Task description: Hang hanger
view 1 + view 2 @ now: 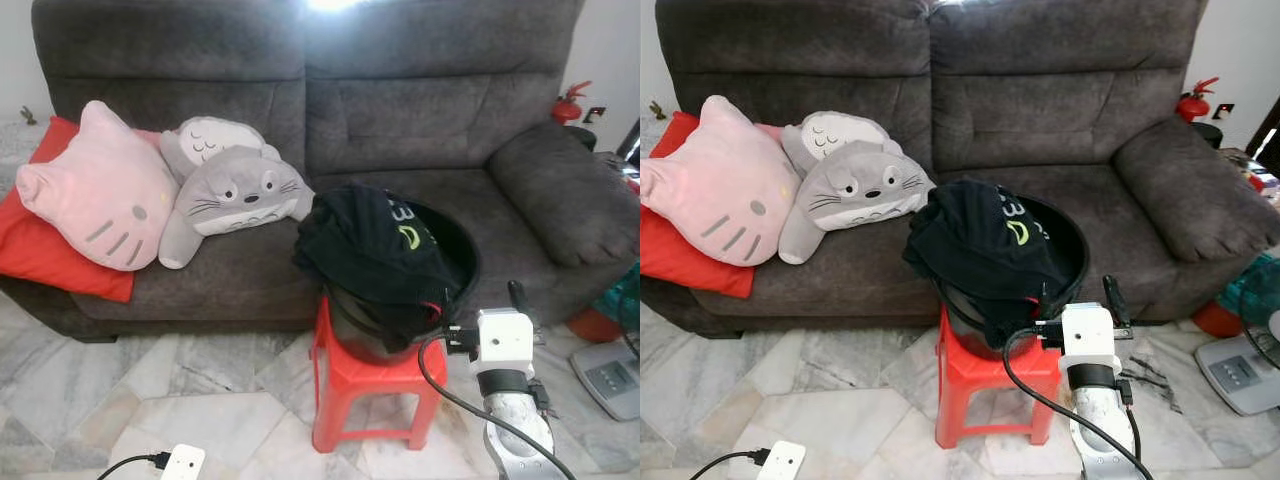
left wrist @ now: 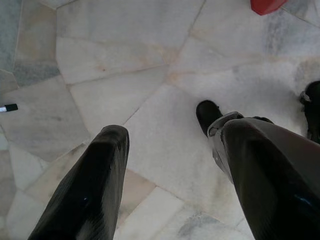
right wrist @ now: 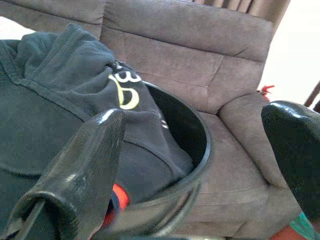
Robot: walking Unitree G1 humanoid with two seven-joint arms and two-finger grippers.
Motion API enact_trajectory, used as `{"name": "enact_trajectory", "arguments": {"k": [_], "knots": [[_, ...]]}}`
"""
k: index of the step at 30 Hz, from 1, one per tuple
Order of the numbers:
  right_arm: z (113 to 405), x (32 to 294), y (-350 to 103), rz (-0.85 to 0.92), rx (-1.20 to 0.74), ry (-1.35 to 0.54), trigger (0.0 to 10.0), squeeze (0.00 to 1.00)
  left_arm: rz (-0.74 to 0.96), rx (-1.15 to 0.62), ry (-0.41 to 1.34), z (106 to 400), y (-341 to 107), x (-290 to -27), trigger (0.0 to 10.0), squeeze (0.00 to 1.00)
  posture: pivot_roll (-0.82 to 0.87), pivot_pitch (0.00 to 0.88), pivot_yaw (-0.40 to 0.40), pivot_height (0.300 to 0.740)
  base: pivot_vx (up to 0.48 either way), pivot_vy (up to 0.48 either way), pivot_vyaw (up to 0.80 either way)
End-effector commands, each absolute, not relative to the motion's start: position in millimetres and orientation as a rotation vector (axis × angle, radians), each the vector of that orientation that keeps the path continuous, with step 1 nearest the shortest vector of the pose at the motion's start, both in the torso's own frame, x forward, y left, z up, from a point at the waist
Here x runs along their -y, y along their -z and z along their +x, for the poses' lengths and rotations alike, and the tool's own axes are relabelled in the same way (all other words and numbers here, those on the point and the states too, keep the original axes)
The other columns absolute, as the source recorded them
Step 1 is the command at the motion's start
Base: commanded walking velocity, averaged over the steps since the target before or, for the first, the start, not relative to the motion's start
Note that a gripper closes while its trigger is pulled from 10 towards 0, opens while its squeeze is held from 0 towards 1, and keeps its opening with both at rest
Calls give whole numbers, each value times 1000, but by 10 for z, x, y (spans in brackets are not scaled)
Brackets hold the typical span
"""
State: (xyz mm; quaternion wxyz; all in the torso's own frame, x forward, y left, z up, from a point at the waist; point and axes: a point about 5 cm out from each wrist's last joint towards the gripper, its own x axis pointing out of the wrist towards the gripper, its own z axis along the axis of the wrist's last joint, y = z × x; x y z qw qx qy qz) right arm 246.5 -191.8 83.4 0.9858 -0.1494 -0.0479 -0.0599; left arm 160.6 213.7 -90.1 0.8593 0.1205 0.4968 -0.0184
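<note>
While the right gripper (image 3: 200, 165), fingers apart and empty, reaches toward the black plastic tub (image 1: 455, 262) of dark clothes (image 1: 365, 245) on a red plastic stool (image 1: 375, 385), no hanger is visible, so hanging seems barely begun; the left gripper (image 2: 170, 185) hangs open over the marble floor (image 2: 100, 75).

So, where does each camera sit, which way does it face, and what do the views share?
Eye views: on the head, looking forward and down at the sofa, stool and bucket of clothes; the right arm shows.
Left wrist: faces down at the floor, between the open left gripper.
Right wrist: faces bucket and sofa, through the open right gripper.
Shared: bucket, clothes, sofa.
</note>
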Motion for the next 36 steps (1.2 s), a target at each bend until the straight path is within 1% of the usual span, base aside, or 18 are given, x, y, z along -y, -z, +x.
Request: {"name": "enact_trajectory", "arguments": {"k": [1,3,11,15,20,22,24,25,28,30,36], "knots": [[2469,1917,-875,-295,104,119,10000,0,257,-1048,41,1606,901,-2144,10000,0,-163,0,1,727,277,0,0],[2467,1918,-876,-295,104,118,10000,0,257,-1046,40,1609,900,-2143,10000,0,-163,0,1,727,270,0,0],[2433,1958,-919,-325,118,144,10000,0,264,-1035,38,1633,890,-2141,10000,0,-167,0,0,727,0,0,0],[2386,1968,-929,-401,111,144,10000,0,266,-1035,42,1636,890,-2135,10000,0,-174,0,1,727,0,0,0],[2331,1969,-851,-509,34,129,10000,0,264,-1034,41,1642,888,-2129,10000,0,-173,0,1,727,0,0,0],[2313,2012,-822,-584,-11,155,10000,0,264,-1034,39,1642,888,-2131,10000,0,-172,0,0,727,0,0,0],[2289,2064,-807,-616,-60,194,10000,0,264,-1034,37,1643,887,-2135,10000,0,-174,0,0,727,0,0,0],[2263,2103,-795,-655,-108,217,10000,0,264,-1035,36,1643,886,-2140,10000,0,-176,0,1,727,0,0,0],[2240,2116,-792,-723,-127,202,10000,0,264,-1036,36,1642,886,-2143,10000,0,-176,0,1,727,0,0,0],[2215,2125,-778,-733,-151,198,10000,0,264,-1036,38,1644,885,-2146,10000,0,-180,0,2,727,0,0,0],[2209,2114,-776,-702,-146,188,10000,0,265,-1036,40,1650,882,-2147,10000,0,-179,0,3,727,0,0,0]]}}
